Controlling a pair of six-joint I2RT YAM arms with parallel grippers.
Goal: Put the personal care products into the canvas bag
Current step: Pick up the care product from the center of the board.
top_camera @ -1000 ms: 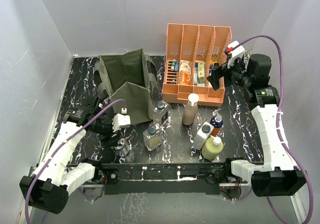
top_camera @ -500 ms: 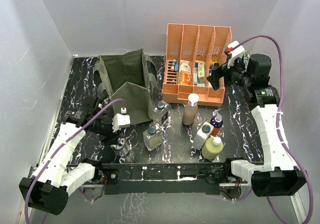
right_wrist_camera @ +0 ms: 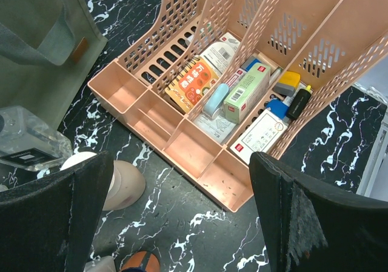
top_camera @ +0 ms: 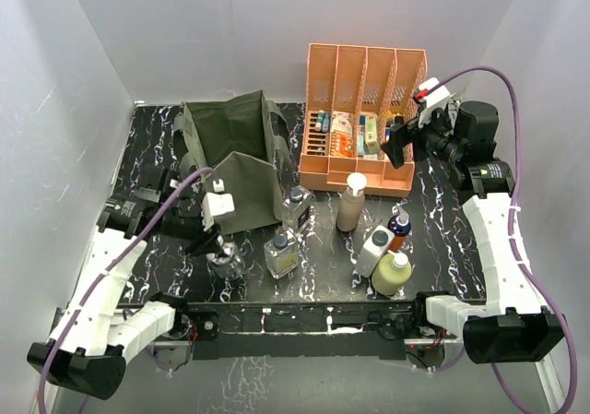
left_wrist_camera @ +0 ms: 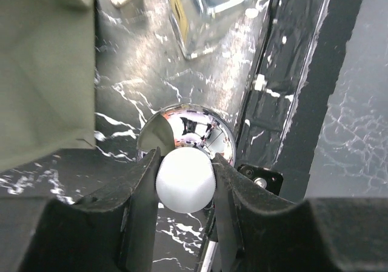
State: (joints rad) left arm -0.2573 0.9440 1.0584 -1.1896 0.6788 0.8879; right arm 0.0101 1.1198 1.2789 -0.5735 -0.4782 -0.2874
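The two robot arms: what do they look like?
The left arm and right arm have white shells with black joints; a purple cable loops along each. The left gripper and right gripper have two black fingers.

- The canvas bag (top_camera: 230, 156), olive-green and soft, stands with its mouth open at the far left of the surface (top_camera: 442, 234), its strap handles drooping.
- The far clear bottle (top_camera: 297, 207), dark-capped, stands upright just beside the bag's near right corner. The near clear bottle (top_camera: 281, 255) stands upright in front of it.
- The shiny bottle (top_camera: 224, 265) hangs just above the surface before the bag, its pale round cap pinched by the left gripper (left_wrist_camera: 185, 163).
- The tall beige bottle (top_camera: 351, 204) stands upright mid-surface.
- The white bottle (top_camera: 374, 251), orange-blue bottle (top_camera: 399, 228) and pale yellow bottle (top_camera: 392, 273) stand clustered at near right.
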